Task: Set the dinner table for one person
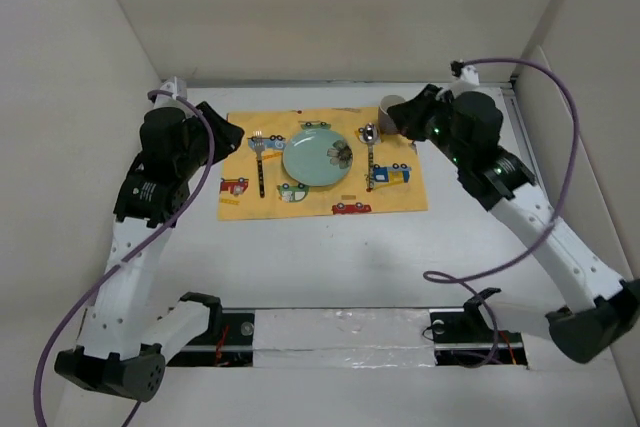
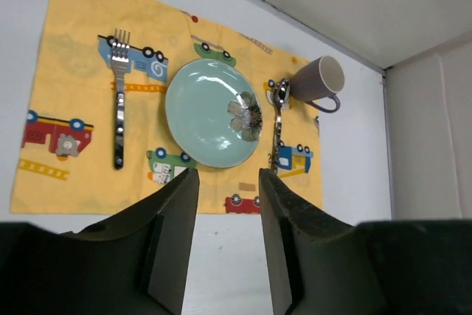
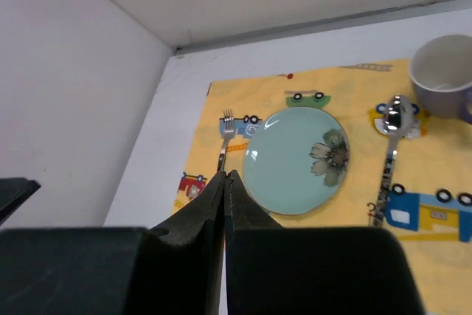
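The dinner table is a white surface bearing a yellow car-print cloth. On the cloth lie a teal flower plate, a fork to its left, and a spoon to its right. A purple mug stands at the cloth's far right corner. My left gripper is open and empty, raised over the cloth's left edge. My right gripper is shut and empty, raised beside the mug. The left wrist view shows the plate, fork, spoon and mug. The right wrist view shows the plate and mug.
White walls close in the table on the left, back and right. A strip of clear, shiny film runs along the near edge between the arm bases. Purple cables loop off both arms.
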Robot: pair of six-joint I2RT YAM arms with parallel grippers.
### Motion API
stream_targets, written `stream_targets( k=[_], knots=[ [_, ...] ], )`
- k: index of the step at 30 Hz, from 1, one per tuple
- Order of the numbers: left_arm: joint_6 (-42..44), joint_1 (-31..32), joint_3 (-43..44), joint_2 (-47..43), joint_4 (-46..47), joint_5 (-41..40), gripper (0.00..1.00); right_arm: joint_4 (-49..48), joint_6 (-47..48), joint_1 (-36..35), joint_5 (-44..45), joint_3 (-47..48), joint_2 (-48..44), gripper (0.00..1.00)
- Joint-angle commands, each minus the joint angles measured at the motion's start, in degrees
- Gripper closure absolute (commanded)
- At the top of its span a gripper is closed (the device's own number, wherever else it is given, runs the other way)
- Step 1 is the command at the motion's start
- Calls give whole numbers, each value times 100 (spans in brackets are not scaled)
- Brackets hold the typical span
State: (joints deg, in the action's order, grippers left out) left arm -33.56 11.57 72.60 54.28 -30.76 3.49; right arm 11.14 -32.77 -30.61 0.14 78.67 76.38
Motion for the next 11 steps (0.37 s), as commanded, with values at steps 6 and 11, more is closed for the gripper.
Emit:
stream_targets(
  k=[6, 11],
  knots=[
    [210, 29, 131, 284, 1388, 355, 35, 1654, -89, 774, 1892, -1469, -2443, 25],
    [166, 29, 27, 635, 1591, 653, 32, 1883, 218, 1294, 1464, -1285, -2470, 23]
  ],
)
